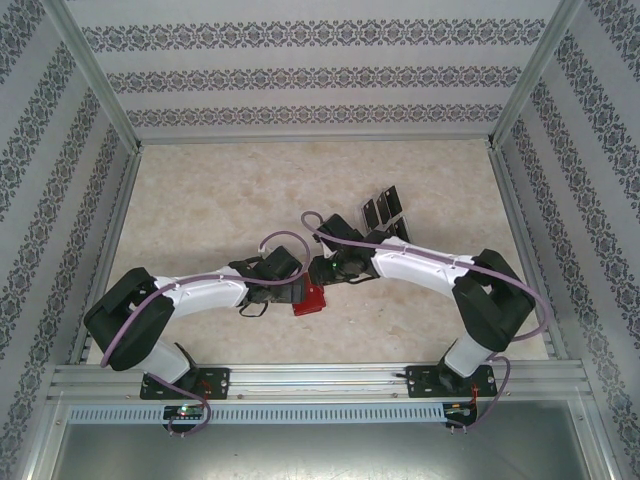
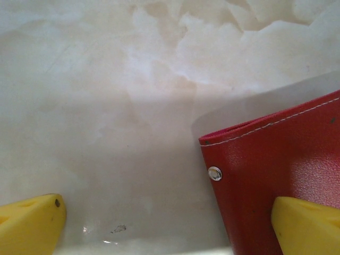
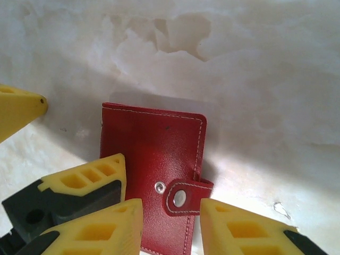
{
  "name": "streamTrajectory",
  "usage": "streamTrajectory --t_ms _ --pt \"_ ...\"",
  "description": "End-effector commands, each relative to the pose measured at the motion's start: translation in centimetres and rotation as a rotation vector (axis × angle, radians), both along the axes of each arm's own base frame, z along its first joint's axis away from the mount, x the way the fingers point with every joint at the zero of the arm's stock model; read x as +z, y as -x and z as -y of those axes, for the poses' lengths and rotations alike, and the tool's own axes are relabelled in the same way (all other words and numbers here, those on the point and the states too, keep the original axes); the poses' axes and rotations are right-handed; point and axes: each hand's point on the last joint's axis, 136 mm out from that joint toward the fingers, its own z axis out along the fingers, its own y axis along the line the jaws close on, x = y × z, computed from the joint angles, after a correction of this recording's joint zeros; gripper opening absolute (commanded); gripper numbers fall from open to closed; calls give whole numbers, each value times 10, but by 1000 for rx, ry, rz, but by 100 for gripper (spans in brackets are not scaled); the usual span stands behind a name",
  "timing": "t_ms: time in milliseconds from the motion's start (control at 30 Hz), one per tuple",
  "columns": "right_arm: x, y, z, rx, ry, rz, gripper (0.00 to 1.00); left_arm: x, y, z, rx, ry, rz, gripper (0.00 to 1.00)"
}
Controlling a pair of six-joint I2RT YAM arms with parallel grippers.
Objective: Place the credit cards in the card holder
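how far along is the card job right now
Barely started. Done: nothing; the credit cards sit at the back, apart from the card holder, which lies shut with its clasp unsnapped. In hand: left fingers and right fingers, both open, hover at it. To do: open it, load every card.

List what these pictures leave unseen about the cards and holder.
Inside of the card holder: right wrist view, closed cover.
Its right part: left wrist view, cut by frame edge.
Its lower corners: right wrist view, behind the right pincer.
Number of credit cards: top view, too small, overlapping.
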Motion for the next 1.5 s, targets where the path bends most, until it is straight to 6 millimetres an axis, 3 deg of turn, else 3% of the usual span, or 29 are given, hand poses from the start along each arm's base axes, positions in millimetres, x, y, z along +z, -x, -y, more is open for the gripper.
streamTrajectory --t_ms 0,200,400,767,867,1033,1367,1467 --pt "-5 4 -6 36 20 -17 35 -16 11 -16 14 -53 -41 100" --pt "-18 3 -5 36 48 -34 31 -16 10 -16 16 -50 -39 100" --pt "-19 3 -3 36 55 -30 16 -15 9 -15 17 -49 -38 100" --pt "-10 2 1 30 53 -4 15 -15 10 -16 16 -53 -41 100" --pt "-9 2 2 27 55 -2 21 -14 9 -15 15 -50 -37 100" --pt "-6 1 3 24 50 6 21 -14 9 -15 13 -51 -37 100" --pt "-9 0 1 28 52 -4 20 -13 8 -15 13 -52 -38 100" --pt "-9 0 0 31 50 -5 14 -12 8 -14 10 -51 -36 100"
